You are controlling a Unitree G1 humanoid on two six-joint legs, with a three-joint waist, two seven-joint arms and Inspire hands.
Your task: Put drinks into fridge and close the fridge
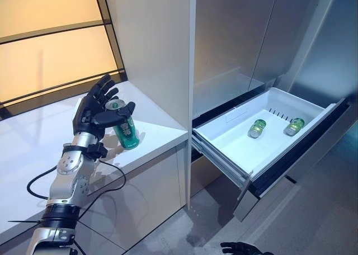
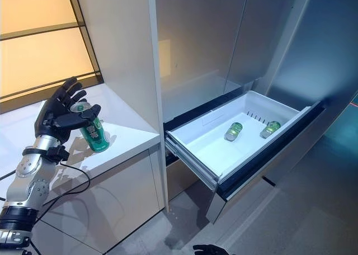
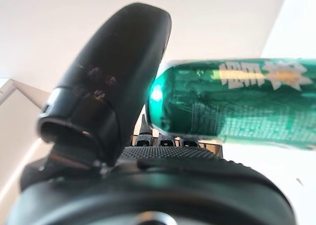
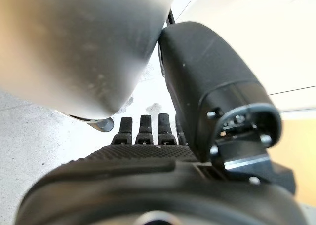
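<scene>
Between your can and the fridge stands a tall white panel (image 1: 154,48) at the end of the white surface (image 1: 33,149), with the grey fridge doors (image 1: 235,37) just beyond it. Low down, the fridge drawer (image 1: 235,140) is pulled out, and two cans (image 1: 257,128) (image 1: 294,126) lie on their sides in its white tray, near each other but apart. Behind the surface you have a warm yellow wall (image 1: 50,37) crossed by dark bars. Your right hand (image 1: 240,248) is cut off at the bottom edge of the head views; its wrist camera shows its fingers held fairly straight and holding nothing — mostly grey floor past them. Your left hand (image 1: 95,112) is raised over the surface with the green can (image 1: 126,131) slightly tilted beside the palm; the thumb reaches across the can's top rim and the fingers fan out straight behind it — spread, not wrapped round it. Whether the can's base rests on the surface is hard to make out.
</scene>
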